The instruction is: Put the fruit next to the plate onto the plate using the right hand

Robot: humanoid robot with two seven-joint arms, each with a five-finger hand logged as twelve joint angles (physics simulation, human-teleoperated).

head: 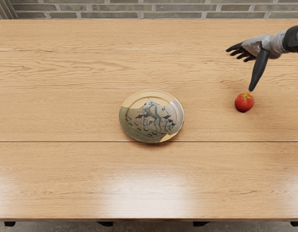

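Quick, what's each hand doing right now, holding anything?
Left hand: not in view.
Right hand: open, holding nothing; the apple lies untouched on the table.

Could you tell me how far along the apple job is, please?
Nothing is done yet: the apple lies on the table right of the plate, apart from it. In hand: the right hand hovers open near the apple, not touching it. Left: grasp it, carry it over, set it on the plate.

A wooden table (66, 169) fills the view (planks running crosswise); a brick wall (139, 9) stands behind.
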